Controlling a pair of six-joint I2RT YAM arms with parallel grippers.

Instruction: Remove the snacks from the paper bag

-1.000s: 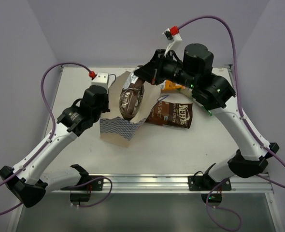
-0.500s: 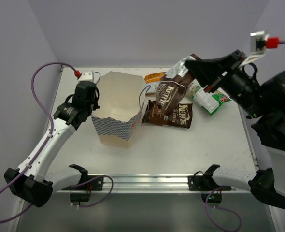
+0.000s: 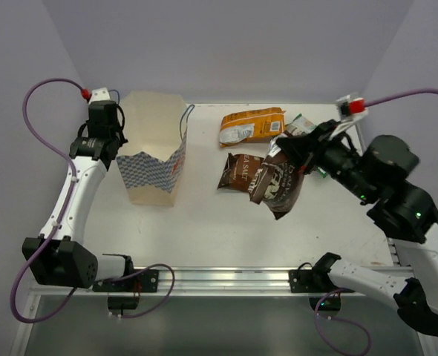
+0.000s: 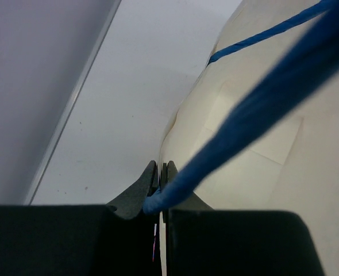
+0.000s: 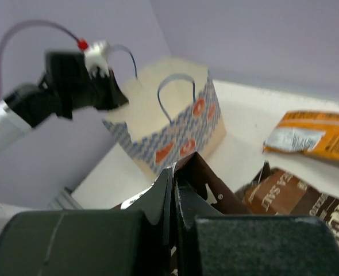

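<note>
The cream paper bag (image 3: 154, 152) with a blue-and-white checkered band stands upright at the back left, its mouth open. My left gripper (image 3: 104, 124) is shut on its left rim, and a blue cord handle (image 4: 244, 115) passes through the closed fingers (image 4: 160, 168). My right gripper (image 3: 292, 150) is shut on the top edge of a dark brown packet (image 3: 280, 187), which hangs right of centre. In the right wrist view the closed gripper (image 5: 173, 172) pinches that packet (image 5: 221, 187). A second brown packet (image 3: 237, 170), an orange packet (image 3: 252, 124) and a partly hidden green-and-white packet (image 3: 302, 124) lie on the table.
The white table (image 3: 204, 230) has a metal rail (image 3: 219, 278) along its near edge. Lilac walls (image 3: 48, 74) stand close on the left, back and right. The bag (image 5: 169, 115) and the left arm (image 5: 72, 86) show in the right wrist view, with the orange packet (image 5: 313, 135) to the right.
My left gripper has pulled the bag left and back, and it now stands upright. My right gripper has carried the brown packet right and toward the near edge, over the second brown packet.
</note>
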